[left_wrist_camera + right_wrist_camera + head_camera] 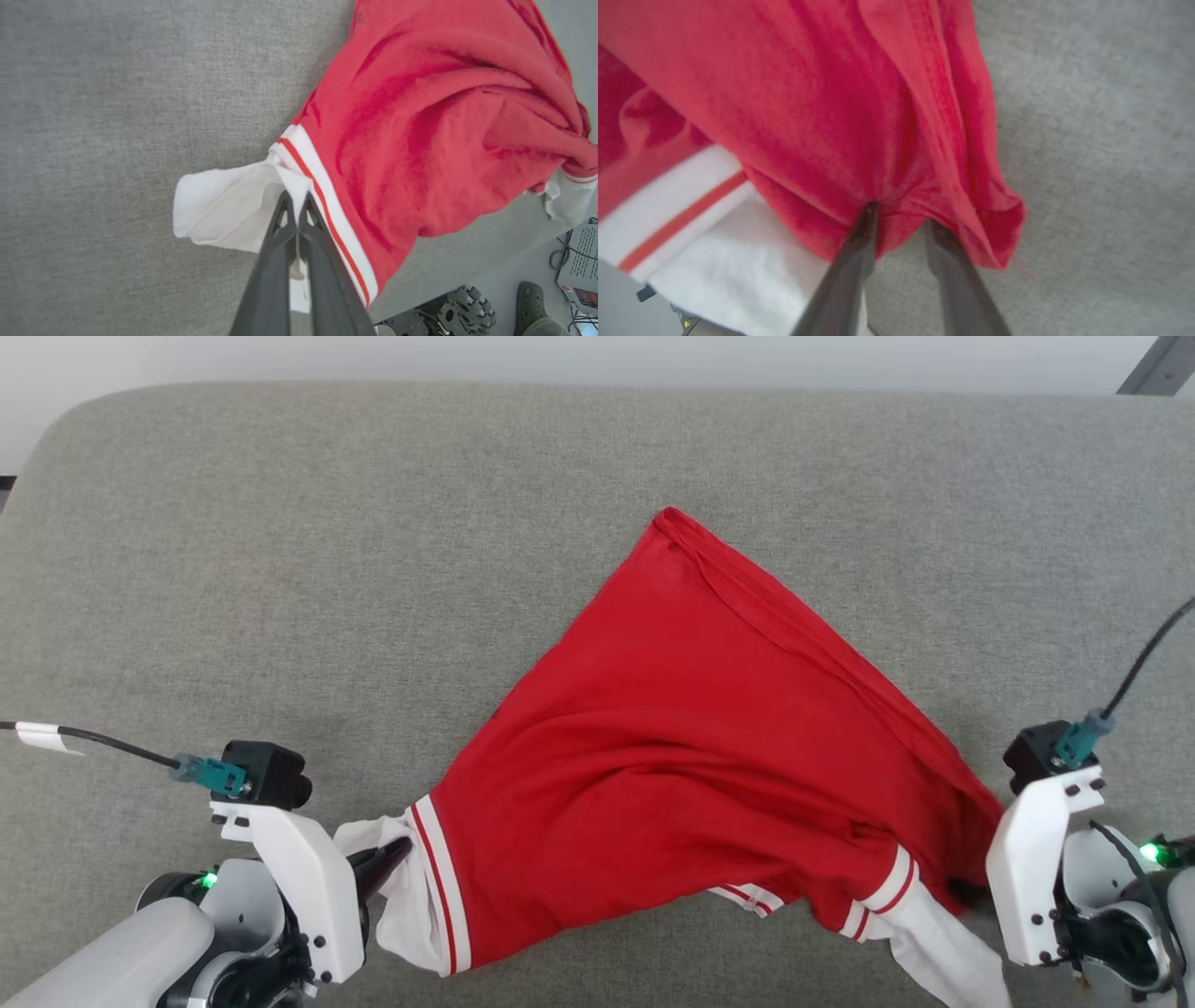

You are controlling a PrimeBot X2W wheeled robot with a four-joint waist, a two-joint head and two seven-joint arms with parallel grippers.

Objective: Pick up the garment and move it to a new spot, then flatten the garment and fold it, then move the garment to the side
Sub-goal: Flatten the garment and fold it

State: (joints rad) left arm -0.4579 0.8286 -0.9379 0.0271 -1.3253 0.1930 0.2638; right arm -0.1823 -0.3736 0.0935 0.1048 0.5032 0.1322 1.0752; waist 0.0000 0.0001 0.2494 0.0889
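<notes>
The garment (pixel 691 728) lies rumpled on the grey padded surface (pixel 280 569), red body spread toward the back and white sleeves near the front edge. My left gripper (pixel 397 854) is shut on the white left sleeve (pixel 219 210), fingers pressed together (pixel 295 200) beside the red-and-white stripes. At the garment's right corner is my right gripper (pixel 971 891). In the right wrist view its fingers (pixel 901 217) stand apart, with grey surface showing between them. Red cloth (pixel 808 93) lies under the left tip. The other white sleeve (pixel 738 252) hangs to their left. No lettering shows.
The padded surface stretches wide to the left and back, and its front edge runs just below the garment. Beyond that edge, on the floor, the left wrist view shows a dark wheeled base (pixel 462 303), a shoe (pixel 532 303) and a grey device with cables (pixel 581 261).
</notes>
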